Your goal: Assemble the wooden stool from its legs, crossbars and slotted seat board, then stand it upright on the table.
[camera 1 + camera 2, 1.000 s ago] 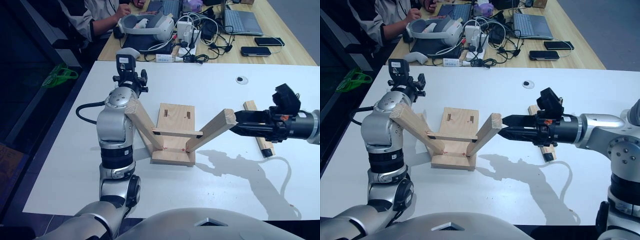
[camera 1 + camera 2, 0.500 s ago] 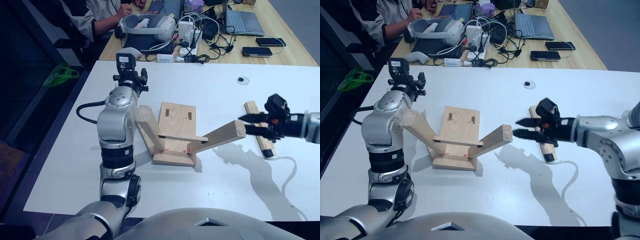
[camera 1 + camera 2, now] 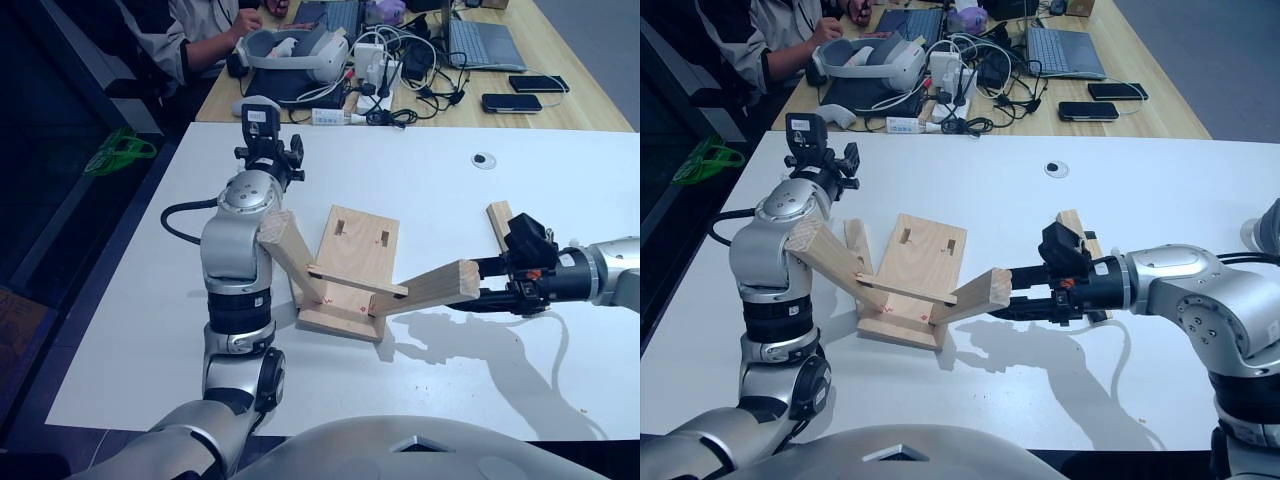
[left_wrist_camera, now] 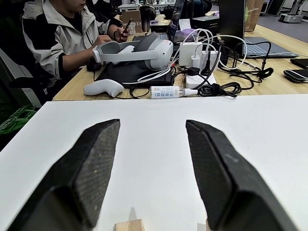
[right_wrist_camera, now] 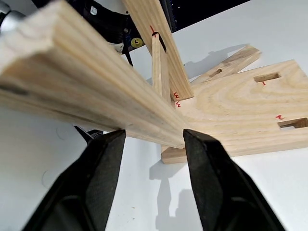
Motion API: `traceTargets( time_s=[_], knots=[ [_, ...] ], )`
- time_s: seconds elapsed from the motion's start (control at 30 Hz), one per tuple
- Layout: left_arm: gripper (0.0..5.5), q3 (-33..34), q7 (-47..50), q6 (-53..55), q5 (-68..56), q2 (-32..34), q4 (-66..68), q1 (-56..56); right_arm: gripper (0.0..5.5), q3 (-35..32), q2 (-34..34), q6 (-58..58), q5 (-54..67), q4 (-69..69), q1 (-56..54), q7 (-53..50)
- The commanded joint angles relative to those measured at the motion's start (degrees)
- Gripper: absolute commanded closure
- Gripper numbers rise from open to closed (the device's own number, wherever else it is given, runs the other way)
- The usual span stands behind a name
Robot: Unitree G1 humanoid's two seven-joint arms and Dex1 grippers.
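Half-built stool at the white desk's middle, cluttered wooden desk behind.
Both open: left jaws empty, right jaws flank a raised leg's end.

The slotted seat board is lying flat on the worktop. It is pale wood, showing two rectangular slots near its far edge and red marks near its near edge. Over it, two legs joined by a thin crossbar are spreading in a V. The left leg is slanting up to the left. The right leg is reaching out to the right, its end raised off the worktop. Another wooden piece is lying just left of the board, and one more is lying farther right, partly hidden.
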Motion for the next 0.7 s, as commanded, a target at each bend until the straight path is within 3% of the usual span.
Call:
traceTargets(
  time_s=[0.03, 0.37, 0.53, 0.7],
  knots=[
    [2.97, -0.74, 0.16, -0.25, 0.02, -0.43, 0.34, -0.89, 2.95, 0.88, -0.38, -1.31, -0.85, -0.37, -1.01, 0.87],
    [2.97, -0.87, 0.09, -0.21, -0.15, -0.56, 0.49, -0.97, 1.41, 4.42, 2.52, -3.12, -2.99, -2.51, -2.77, -2.68],
    [2.97, -0.77, 0.20, -0.17, -0.17, -0.71, 0.38, -0.81, 1.41, 6.30, 4.34, -3.63, -7.49, 0.13, -5.39, -7.24],
    [2.97, -0.70, -0.66, -0.07, -0.60, -0.35, -2.23, 2.62, 1.41, 3.35, 1.35, -5.11, -11.54, 5.38, -5.85, -7.15]
  ],
)
